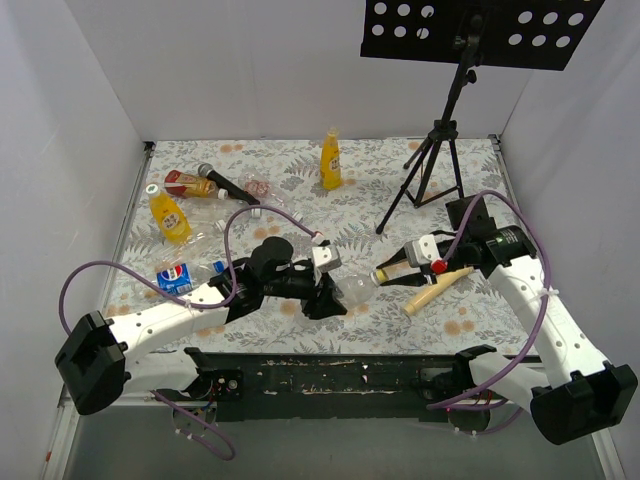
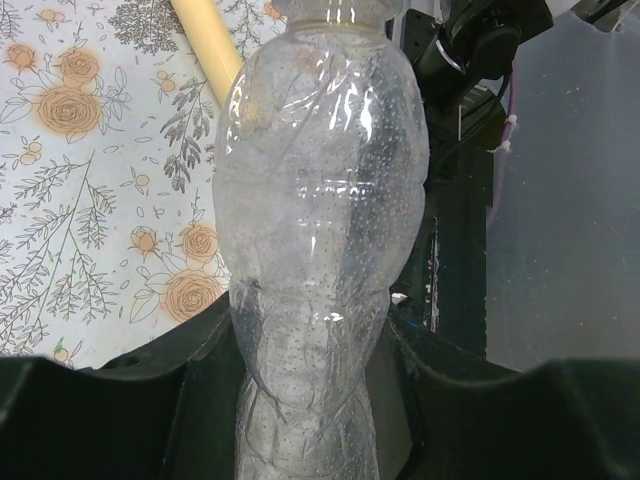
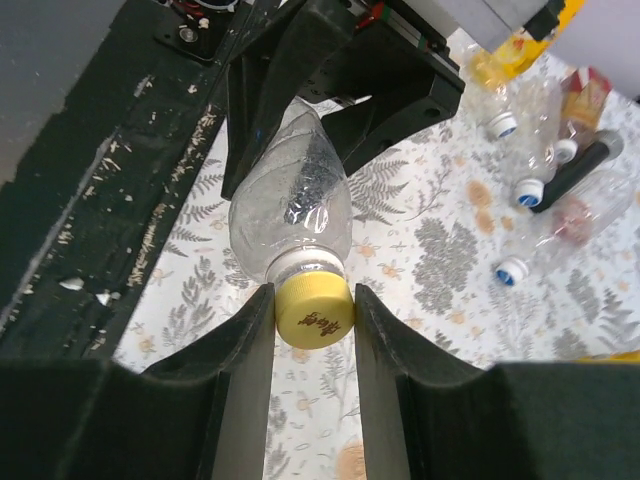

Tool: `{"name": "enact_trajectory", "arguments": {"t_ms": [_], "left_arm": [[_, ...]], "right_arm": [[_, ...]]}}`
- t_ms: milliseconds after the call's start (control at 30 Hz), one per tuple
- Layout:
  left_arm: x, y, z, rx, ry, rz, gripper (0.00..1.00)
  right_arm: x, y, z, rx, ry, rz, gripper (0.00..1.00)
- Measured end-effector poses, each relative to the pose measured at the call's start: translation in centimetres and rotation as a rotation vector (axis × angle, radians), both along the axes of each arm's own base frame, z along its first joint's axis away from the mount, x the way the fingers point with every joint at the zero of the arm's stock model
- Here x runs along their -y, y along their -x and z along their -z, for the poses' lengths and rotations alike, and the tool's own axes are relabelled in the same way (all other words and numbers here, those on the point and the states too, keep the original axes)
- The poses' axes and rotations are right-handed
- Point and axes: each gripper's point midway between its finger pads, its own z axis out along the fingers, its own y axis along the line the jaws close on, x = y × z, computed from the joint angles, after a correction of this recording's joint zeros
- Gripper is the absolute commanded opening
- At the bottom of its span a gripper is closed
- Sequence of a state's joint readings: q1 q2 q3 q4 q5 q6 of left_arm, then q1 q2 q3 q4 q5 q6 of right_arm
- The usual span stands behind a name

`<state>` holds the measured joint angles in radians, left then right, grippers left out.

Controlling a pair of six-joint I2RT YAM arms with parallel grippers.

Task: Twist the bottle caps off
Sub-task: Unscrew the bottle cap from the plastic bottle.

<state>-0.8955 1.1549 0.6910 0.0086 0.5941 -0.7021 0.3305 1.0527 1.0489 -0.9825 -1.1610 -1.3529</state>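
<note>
- Right wrist view gives you the clearest look: the right gripper has its two black fingers pressed against either side of a yellow cap, which still sits on the neck of a clear bottle.
- You can see that bottle lying on its side, cap end toward the right arm, its far end clamped between the fingers of the left gripper.
- From the left wrist view, the left gripper's jaws are clenched on the lower body of the clear bottle, whose wall is wrinkled and beaded with droplets; a tan stick lies on the floral cloth just beyond it.
- In the top view, you find the held bottle spanning the gap between the left gripper and the right gripper, near the front middle of the table.
- The tan stick lies just under the right gripper.
- At the back left you have more bottles: two orange-yellow ones, a red-labelled one, a blue-labelled one and several clear ones with white caps.
- A black microphone lies among them.
- One orange-yellow bottle stands upright at the back, left of a music stand.
</note>
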Motion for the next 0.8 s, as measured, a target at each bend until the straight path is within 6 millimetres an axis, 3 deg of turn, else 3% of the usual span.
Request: {"name": "enact_trajectory", "arguments": {"t_ms": [267,800], "left_arm": [[-0.2,0.0,-0.2,-0.008,0.012,0.007,0.14],[-0.6,1.2,0.4,-0.054,-0.006,0.055,0.14]], "right_arm": [[-0.3,0.0,-0.5,0.134,-0.049,-0.064,0.01],[-0.2,1.5,0.6,0.084,-0.089,-0.066,0.01]]}}
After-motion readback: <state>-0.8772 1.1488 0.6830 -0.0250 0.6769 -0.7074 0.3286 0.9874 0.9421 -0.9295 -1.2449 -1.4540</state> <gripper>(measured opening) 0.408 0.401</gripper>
